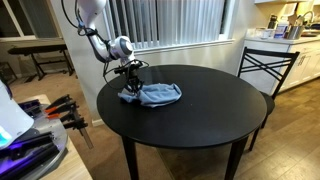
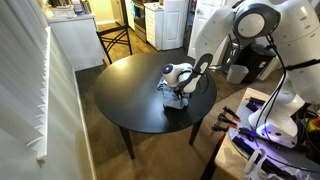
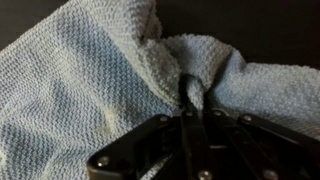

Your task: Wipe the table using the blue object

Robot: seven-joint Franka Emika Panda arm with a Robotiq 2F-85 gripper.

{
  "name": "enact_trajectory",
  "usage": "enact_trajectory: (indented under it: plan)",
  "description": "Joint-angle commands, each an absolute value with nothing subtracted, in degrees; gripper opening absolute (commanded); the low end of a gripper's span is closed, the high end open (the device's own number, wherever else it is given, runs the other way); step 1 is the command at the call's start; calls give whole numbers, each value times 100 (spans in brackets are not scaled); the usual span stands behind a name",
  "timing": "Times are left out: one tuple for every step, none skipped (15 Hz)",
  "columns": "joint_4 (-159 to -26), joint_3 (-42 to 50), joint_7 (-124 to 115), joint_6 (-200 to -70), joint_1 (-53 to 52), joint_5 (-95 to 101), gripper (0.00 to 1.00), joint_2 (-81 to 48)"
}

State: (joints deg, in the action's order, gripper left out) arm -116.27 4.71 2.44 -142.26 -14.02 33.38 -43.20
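Claw (image 3: pixel 192 93) pinching blue cloth (image 3: pixel 90 80) on black table (image 1: pixel 205 115).

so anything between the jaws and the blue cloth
Nothing. In the wrist view the jaws are pinched shut on a raised fold of the blue cloth, touching it directly with no gap.
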Motion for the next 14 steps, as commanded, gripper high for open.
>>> enact_trajectory:
  plan:
    - [-11084, 102, 550, -14189, -1309, 3231, 3, -4775]
    - [-10904, 52, 581, -14149, -1306, 3221, 3, -4850]
    - [-10673, -8, 623, -14061, -1301, 3175, 3, -4954]
    - [-10435, -69, 653, -13964, -1304, 3113, 3, -5060]
    - [-10171, -93, 634, -13908, -1348, 3091, 3, -5184]
    - [-9859, -128, 606, -13825, -1392, 3045, 3, -5320]
    - [-9576, -132, 549, -13818, -1440, 3035, 3, -5452]
    - [-9261, -112, 482, -13826, -1502, 3035, 3, -5598]
    - [-8923, -49, 410, -13837, -1577, 3055, 3, -5759]
    - [-8590, 5, 393, -13826, -1619, 3058, 3, -5916]
    - [-8268, 98, 351, -13813, -1659, 3081, 3, -6064]
    - [-7971, 174, 319, -13817, -1673, 3079, 3, -6212]
    - [-7702, 247, 304, -13823, -1653, 3058, 3, -6341]
    - [-7450, 333, 261, -13858, -1602, 3029, 3, -6474]
